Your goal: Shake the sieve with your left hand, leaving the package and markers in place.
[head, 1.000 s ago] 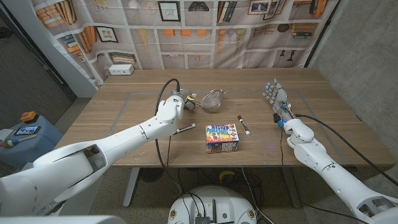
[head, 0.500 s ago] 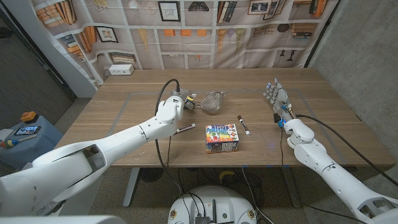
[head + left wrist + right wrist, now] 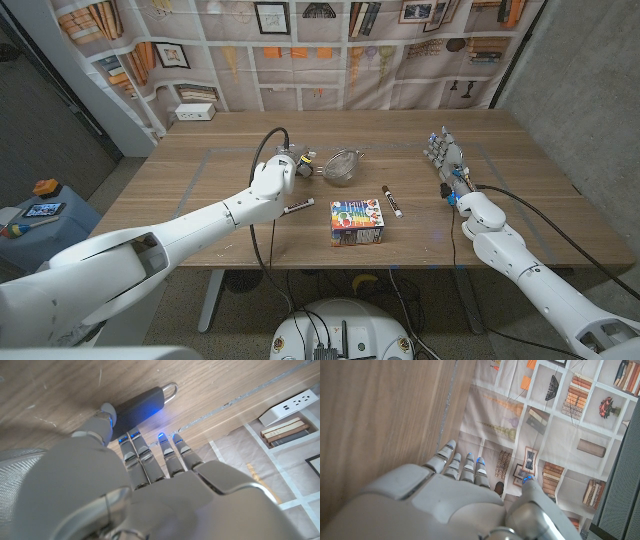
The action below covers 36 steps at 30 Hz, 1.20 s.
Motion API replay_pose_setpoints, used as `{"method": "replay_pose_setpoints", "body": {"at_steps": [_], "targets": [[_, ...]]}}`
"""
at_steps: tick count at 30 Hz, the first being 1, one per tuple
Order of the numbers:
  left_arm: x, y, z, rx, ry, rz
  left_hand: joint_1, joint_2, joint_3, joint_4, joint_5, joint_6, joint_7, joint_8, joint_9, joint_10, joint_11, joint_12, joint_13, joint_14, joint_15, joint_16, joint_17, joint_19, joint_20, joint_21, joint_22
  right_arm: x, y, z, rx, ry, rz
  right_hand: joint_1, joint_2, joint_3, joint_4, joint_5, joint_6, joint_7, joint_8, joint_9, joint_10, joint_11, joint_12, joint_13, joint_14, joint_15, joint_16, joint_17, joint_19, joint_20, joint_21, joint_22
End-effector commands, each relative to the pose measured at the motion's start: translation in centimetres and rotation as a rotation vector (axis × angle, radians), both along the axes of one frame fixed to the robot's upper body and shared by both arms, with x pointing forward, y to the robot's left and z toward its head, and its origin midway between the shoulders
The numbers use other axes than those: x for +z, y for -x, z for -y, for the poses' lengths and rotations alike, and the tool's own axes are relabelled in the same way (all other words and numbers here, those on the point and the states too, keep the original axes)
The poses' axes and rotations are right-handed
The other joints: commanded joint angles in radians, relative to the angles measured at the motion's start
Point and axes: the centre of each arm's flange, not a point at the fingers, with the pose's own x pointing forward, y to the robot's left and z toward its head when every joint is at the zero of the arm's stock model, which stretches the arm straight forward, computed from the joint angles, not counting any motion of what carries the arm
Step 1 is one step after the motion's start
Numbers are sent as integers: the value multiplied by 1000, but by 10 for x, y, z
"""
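Bookshelf-print backdrop behind a wooden table (image 3: pixel 200 190), where the left hand (image 3: pixel 287 165) grips the dark handle (image 3: pixel 142 402) of a round metal mesh sieve (image 3: pixel 343 165).

Sieve sits at mid-table, its bowl just beyond the brown-capped marker (image 3: pixel 392 201) and colourful boxed package (image 3: pixel 358 222); a second marker (image 3: pixel 297 208) lies near the left forearm. For a clean shake I would keep strokes short, side to side, with the bowl held away from the package and markers. Right hand (image 3: pixel 447 165) waits at the table's right side, fingers extended, holding nothing.
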Motion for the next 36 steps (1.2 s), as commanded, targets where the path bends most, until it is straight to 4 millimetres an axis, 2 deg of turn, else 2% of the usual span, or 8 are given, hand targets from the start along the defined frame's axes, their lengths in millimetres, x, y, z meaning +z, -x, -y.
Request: {"method": "replay_pose_setpoints", "body": {"at_steps": [1, 13, 36], "targets": [[3, 5, 1, -6, -12, 6, 1, 27, -4, 1, -1, 129, -7, 6, 7, 10, 0, 0, 3, 6, -147, -2, 3, 9, 2, 5, 4, 0, 1, 0, -1, 4, 2, -3, 8, 8, 1, 0, 9, 3, 4, 2, 8, 2, 3, 3, 7, 1, 6, 0, 8, -4, 3, 5], [11, 11, -1, -12, 16, 25, 4, 46, -10, -3, -1, 145, -2, 1, 7, 25, 0, -1, 4, 18, -152, 0, 4, 16, 0, 6, 4, 0, 1, 1, -2, 2, 2, -5, 8, 8, 1, -1, 9, 3, 4, 2, 7, 2, 3, 3, 6, 1, 7, 0, 8, -5, 2, 5], [31, 21, -2, -17, 5, 68, 9, 52, -23, -9, -2, 161, -2, -6, 7, 43, 0, -2, 3, 31, -155, -1, 4, 20, -6, 5, 3, 0, -5, 2, 5, 2, -7, -8, 8, 11, 0, -1, 9, 4, 3, 2, 8, 3, 3, 3, 6, 0, 7, -3, 8, -6, 2, 5]]}}
